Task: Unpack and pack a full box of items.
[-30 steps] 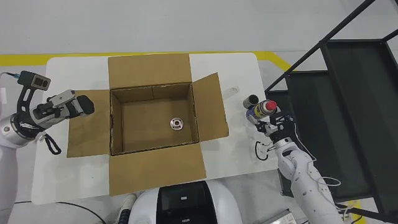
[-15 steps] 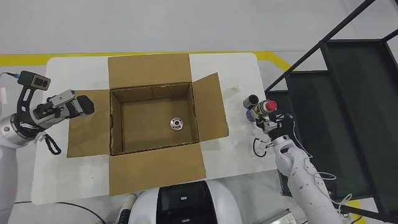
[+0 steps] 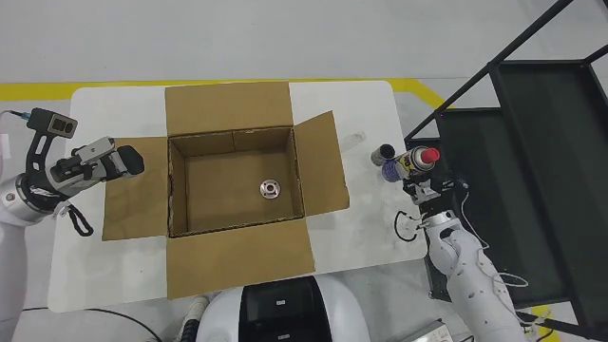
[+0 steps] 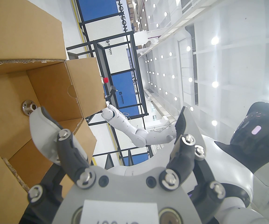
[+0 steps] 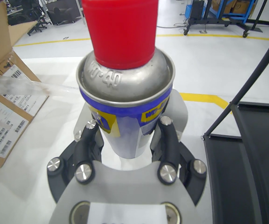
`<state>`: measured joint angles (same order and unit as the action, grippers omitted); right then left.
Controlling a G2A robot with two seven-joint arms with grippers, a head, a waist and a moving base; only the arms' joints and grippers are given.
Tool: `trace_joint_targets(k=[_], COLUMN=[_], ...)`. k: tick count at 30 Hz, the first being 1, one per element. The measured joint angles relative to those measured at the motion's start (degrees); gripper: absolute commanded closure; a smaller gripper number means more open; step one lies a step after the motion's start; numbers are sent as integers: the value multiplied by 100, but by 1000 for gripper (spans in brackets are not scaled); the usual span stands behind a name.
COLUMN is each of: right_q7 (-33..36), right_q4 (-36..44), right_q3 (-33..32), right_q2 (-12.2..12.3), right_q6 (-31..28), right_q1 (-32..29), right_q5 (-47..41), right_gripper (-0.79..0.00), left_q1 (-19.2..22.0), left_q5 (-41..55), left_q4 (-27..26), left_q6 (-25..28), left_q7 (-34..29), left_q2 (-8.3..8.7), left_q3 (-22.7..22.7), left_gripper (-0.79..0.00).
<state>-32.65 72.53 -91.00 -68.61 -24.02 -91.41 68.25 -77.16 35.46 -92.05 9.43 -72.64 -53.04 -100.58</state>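
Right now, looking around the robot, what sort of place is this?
Most likely a robotics lab on a warehouse-style floor. There are yellow lines painted on the smooth floor, blue racks holding cartons, and office chairs farther back. Rows of ceiling lights hang high overhead.

white segmented arms [image 3: 463, 264], grey-plated end effector [image 4: 108, 115], black links [image 4: 183, 155], silver screws [image 4: 85, 177]
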Motion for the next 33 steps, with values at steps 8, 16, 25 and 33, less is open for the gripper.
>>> trace_joint_targets(k=[8, 16, 25, 33], right_q7=[132, 1271, 3798, 5885], right_q4=[2462, 4137, 4188, 3505], right_q3=[-614, -356, 1154, 2128], right_q2=[79, 144, 150, 97], right_q6=[-190, -1689, -2026, -1105], right_q1=[-1224, -1272, -181, 914], right_q5=[-71, -942, -1685, -2879], right_gripper=[0, 0, 0, 0], left_q1=[0, 0, 0, 0], left_q5=[0, 0, 0, 0], left_q4=[0, 0, 0, 0], left_q6=[0, 0, 0, 0], left_q7=[0, 0, 0, 0], left_q2=[0, 0, 0, 0], left_q3=[0, 0, 0, 0], left_gripper=[-785, -785, -785, -785])
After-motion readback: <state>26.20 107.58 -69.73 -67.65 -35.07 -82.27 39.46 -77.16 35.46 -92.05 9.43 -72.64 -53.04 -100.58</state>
